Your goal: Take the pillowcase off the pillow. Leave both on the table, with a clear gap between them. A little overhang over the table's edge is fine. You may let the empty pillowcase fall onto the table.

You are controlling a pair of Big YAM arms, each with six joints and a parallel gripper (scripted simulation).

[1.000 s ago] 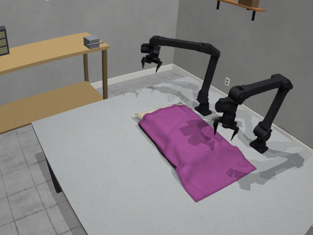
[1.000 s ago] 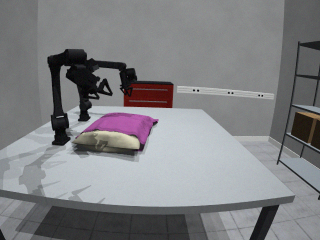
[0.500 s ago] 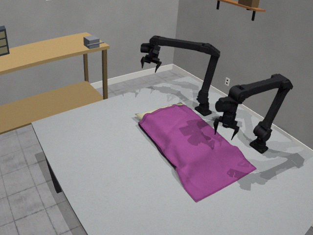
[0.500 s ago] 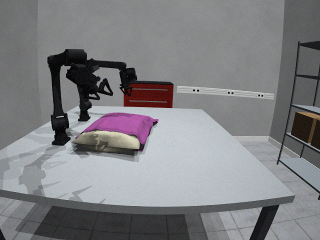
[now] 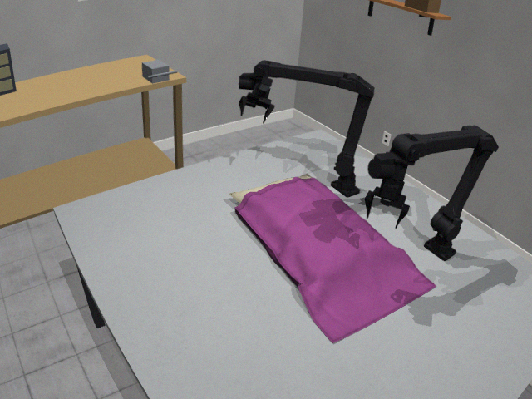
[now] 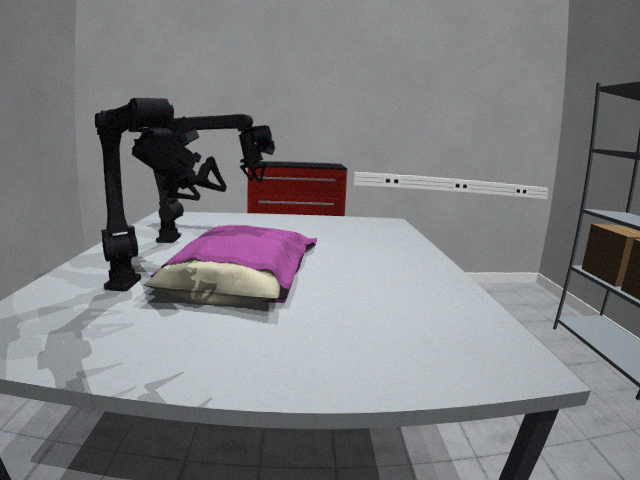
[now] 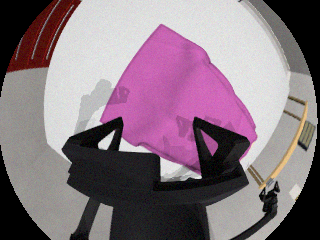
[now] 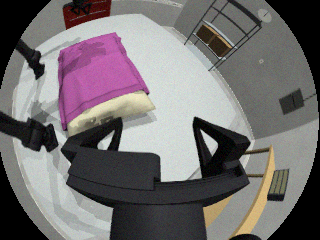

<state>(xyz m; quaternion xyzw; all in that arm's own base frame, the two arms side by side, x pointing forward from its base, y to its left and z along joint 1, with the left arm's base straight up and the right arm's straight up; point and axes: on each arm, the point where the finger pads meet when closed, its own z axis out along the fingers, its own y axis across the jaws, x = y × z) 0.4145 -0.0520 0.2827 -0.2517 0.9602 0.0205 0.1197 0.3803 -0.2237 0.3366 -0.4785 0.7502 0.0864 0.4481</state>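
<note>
Cream pillow (image 5: 258, 189) (image 6: 227, 283) (image 8: 117, 108) bulging from purple pillowcase (image 5: 343, 253) (image 6: 232, 245) (image 7: 170, 85) (image 8: 95, 75) in exterior view, a sliver from top, left gripper (image 5: 382, 221) (image 6: 253, 179) (image 7: 158, 120) (image 8: 81, 9) and right gripper (image 5: 253, 118) (image 6: 211, 193) (image 7: 270, 184) (image 8: 157, 120) open

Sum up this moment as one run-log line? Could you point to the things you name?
pillowcase (image 5: 335, 244) (image 6: 240, 245) (image 7: 170, 85) (image 8: 95, 75): mostly covering pillow (image 5: 238, 195) (image 6: 227, 281) (image 8: 125, 105) | left pincer (image 5: 381, 222) (image 6: 252, 176) (image 7: 158, 120) (image 8: 81, 10): open, raised | right pincer (image 5: 253, 118) (image 6: 210, 193) (image 7: 270, 184) (image 8: 158, 120): open, raised | removal: incomplete
</note>
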